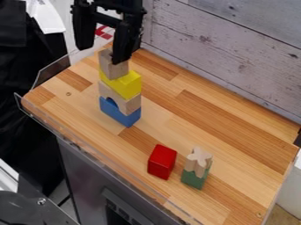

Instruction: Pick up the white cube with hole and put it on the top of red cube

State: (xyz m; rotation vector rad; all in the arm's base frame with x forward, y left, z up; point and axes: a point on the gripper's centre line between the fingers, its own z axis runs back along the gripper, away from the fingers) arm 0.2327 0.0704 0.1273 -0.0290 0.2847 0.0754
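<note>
The pale, wood-toned cube (109,69) is seated on the yellow block (126,84) at far left, partly covered by the wide-spread hand (102,54); the red cube (162,161) is set nearer, on the table (176,110).

No readable text, label or number on anything; no legible sign.

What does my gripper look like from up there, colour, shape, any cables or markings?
The gripper is black throughout, with two long, chunky jaws that end bluntly and a narrow black crosspiece running between them higher up. I can't make out any cables or markings on it.
</note>
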